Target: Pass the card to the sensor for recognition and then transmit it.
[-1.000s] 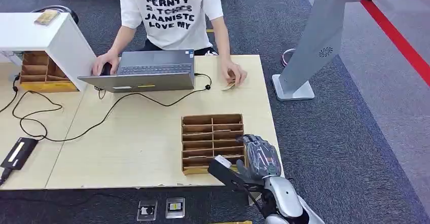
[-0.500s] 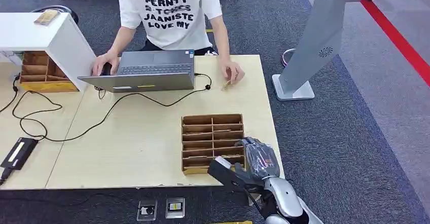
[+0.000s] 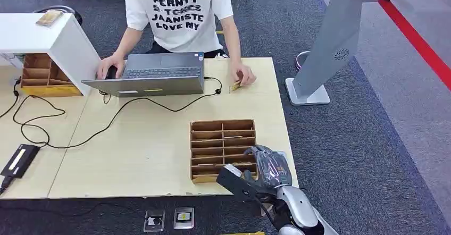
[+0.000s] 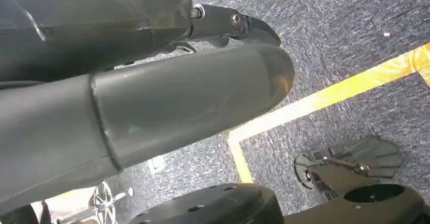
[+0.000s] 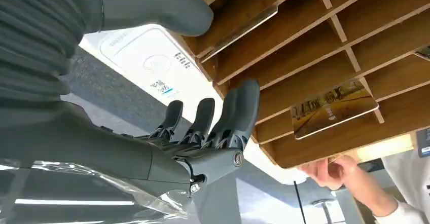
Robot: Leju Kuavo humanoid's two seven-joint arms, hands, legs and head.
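Right hand (image 3: pixel 268 167) has been shifted slightly inward over the wooden card rack (image 3: pixel 222 149) vs. 1 s ago; fingers (image 5: pixel 238 113) apart, nothing held. Picture card (image 5: pixel 332 108) lies in a rack slot, ungrasped. White card reader (image 5: pixel 147 64) just beside rack. Pickup judged pending.

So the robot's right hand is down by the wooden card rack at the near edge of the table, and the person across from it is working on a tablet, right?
Nearly. The right hand is indeed at the wooden card rack by the table's near edge, but the head view shows the person working on an open laptop, not a tablet.
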